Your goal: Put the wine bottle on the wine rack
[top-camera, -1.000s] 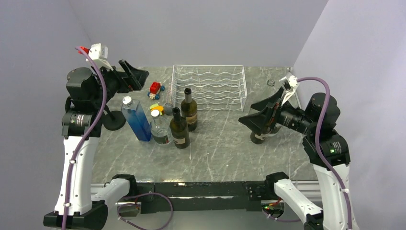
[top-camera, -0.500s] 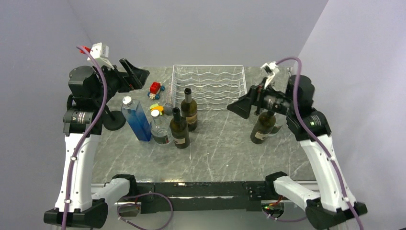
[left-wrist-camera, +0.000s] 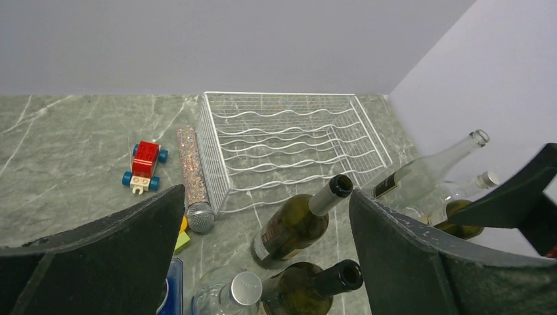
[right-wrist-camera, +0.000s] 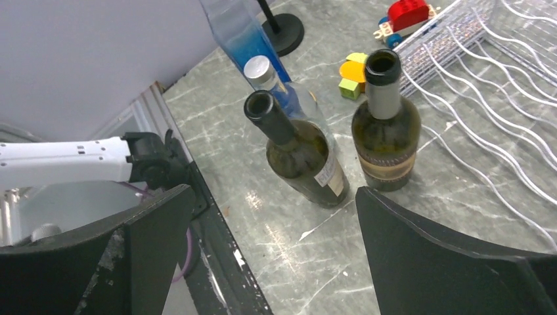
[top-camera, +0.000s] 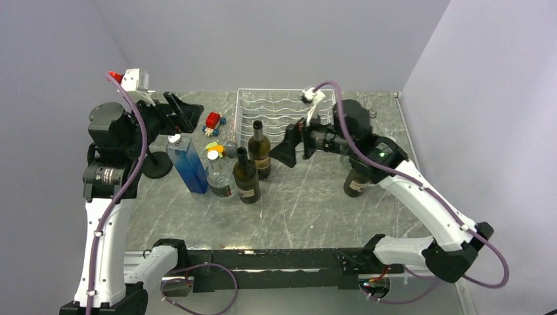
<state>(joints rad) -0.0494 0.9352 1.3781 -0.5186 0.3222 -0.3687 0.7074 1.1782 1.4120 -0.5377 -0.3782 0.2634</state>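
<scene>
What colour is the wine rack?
The rack is white wire, clearest in the left wrist view.

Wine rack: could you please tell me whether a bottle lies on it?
No, the wine rack holds nothing; the dark bottles stand on the table near it.

Light: we record it as bright, soft and even, coming from above. Shadows: faint and short at the foot of the wine bottle (top-camera: 261, 157) on the marble table (top-camera: 309, 203). Glare: pale sheen on the tabletop in the right wrist view; small highlights on the bottle's glass. Focus: we find the wine rack (left-wrist-camera: 289, 141) wires crisp.
</scene>
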